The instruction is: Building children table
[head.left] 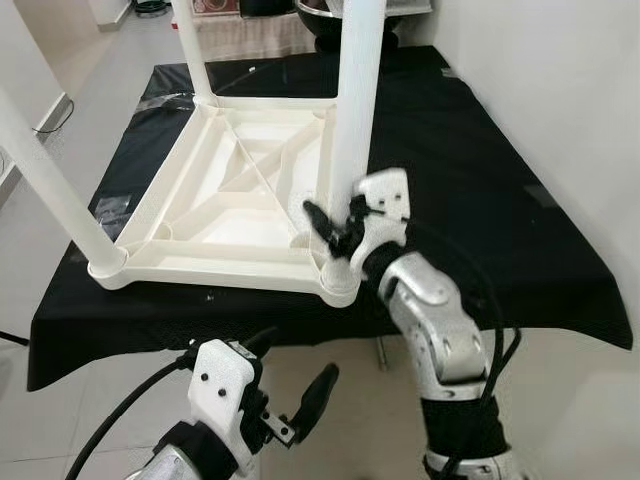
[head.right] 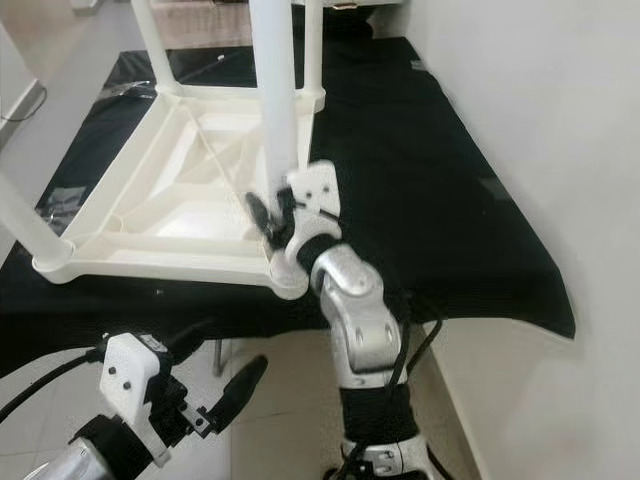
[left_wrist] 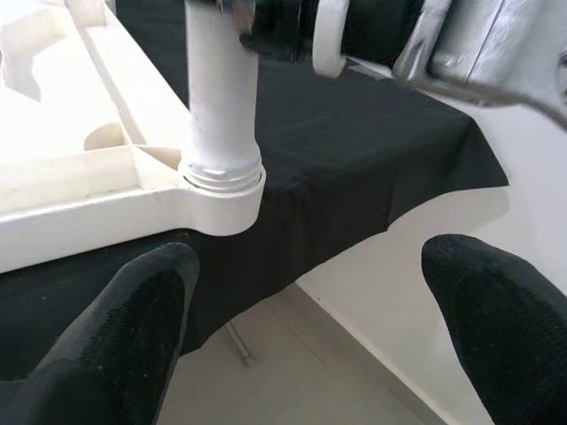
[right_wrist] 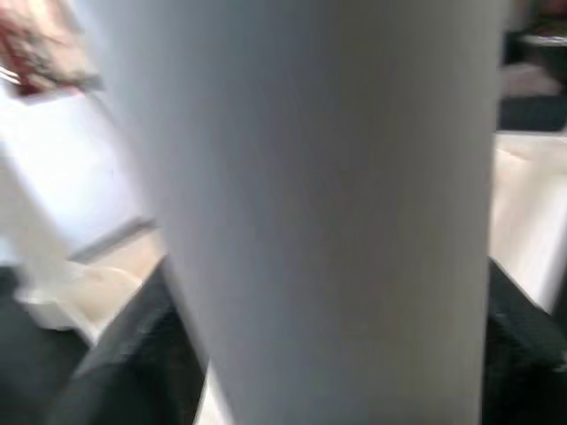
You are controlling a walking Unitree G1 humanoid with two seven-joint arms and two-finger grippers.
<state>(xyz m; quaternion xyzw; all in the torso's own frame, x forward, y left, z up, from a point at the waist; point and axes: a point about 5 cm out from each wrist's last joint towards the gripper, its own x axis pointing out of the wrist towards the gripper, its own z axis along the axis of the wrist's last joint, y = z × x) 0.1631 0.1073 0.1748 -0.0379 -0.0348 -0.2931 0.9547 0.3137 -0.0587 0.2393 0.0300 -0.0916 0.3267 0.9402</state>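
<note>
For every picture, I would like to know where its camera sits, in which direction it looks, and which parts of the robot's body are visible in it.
Left eye view: on the head, looking forward and down at the upside-down white plastic children's table on the black cloth; both arms show.
Right eye view: same head, same scene.
Left wrist view: along the open left gripper towards the near white tubular table leg in its corner socket.
Right wrist view: along the right gripper, close against that leg.
Shared: this leg shows in all four.

Black-clothed work surface (head.left: 520,200) against a plain white wall (head.left: 560,70), over pale tiled floor (head.left: 100,90).
</note>
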